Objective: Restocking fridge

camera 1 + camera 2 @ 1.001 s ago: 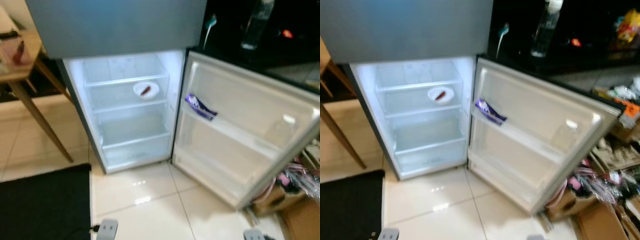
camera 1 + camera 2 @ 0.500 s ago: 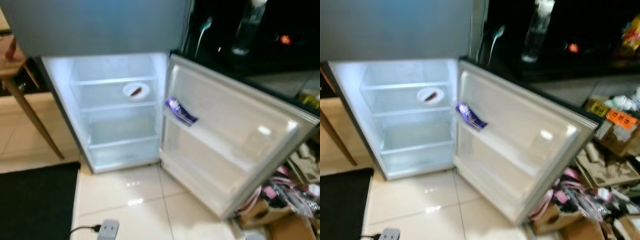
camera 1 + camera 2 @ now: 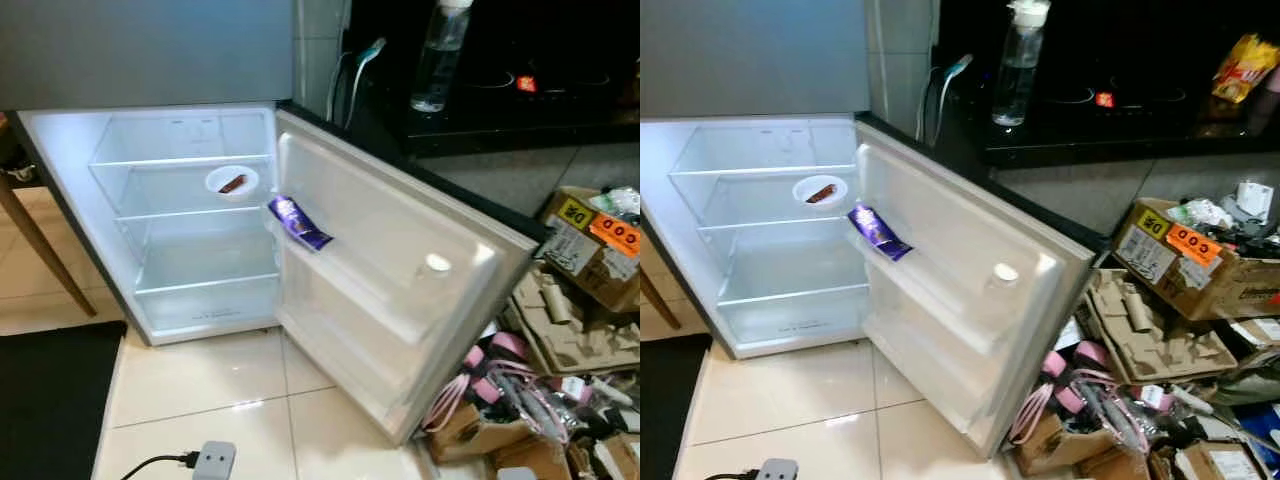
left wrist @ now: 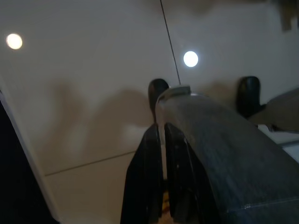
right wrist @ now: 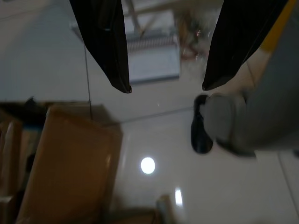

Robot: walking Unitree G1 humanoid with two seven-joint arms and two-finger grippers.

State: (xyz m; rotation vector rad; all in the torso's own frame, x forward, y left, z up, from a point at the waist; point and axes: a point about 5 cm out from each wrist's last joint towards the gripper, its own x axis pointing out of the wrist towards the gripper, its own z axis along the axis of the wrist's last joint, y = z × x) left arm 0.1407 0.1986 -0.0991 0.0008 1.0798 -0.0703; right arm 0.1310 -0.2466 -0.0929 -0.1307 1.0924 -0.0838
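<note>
A dark mat (image 3: pixel 45 400) edges bare tile before the open fridge (image 3: pixel 190 240) — white dish (image 3: pixel 231 182) on its middle shelf, purple packet (image 3: pixel 298 222) in the door bin — boxes (image 3: pixel 1180 255) crowding beyond the door, while the left gripper (image 4: pixel 161 135) hangs pinched narrow and the right gripper (image 5: pixel 163 86) spread wide.

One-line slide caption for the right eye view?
Open fridge with a small plate on a shelf and a purple packet in the door.
</note>
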